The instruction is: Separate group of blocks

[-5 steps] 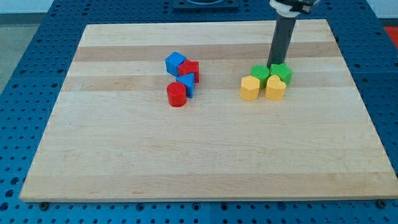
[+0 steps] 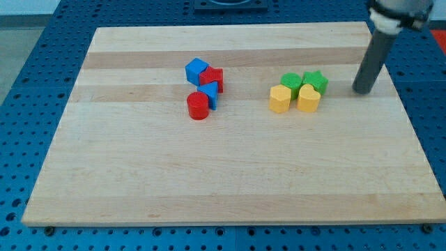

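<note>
Two clusters sit on the wooden board (image 2: 223, 167). The left cluster has a blue cube (image 2: 196, 70), a red block (image 2: 213, 79), a smaller blue block (image 2: 210, 95) and a red cylinder (image 2: 198, 107), all touching. The right cluster has a green block (image 2: 291, 83), a green star (image 2: 316, 81), a yellow block (image 2: 280, 99) and a yellow block (image 2: 309, 99), packed together. My tip (image 2: 361, 91) stands to the right of the green star, apart from it by a clear gap.
The board lies on a blue perforated table (image 2: 28, 104). The board's right edge (image 2: 404, 118) is close to my tip.
My tip has moved right, from just behind the two green blocks to a spot right of the green star. The blocks have not moved.
</note>
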Available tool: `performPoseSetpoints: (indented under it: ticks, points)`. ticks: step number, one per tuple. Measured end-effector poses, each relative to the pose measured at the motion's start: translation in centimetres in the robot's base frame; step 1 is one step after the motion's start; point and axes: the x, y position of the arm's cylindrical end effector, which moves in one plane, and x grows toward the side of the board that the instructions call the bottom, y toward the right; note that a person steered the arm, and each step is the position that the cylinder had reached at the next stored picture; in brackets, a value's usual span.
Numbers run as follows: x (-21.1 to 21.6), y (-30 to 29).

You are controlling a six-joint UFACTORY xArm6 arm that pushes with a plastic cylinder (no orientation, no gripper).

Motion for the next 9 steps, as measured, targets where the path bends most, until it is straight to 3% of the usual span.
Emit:
performPoseSetpoints:
  ticks: [1,2,3,4,9]
  points:
    - [8.8,-4.8]
    - [9.7,-16.2]
    - [3.9,-18.0]
    - [0.1,-18.6]
    - [-2.3,-11.0]
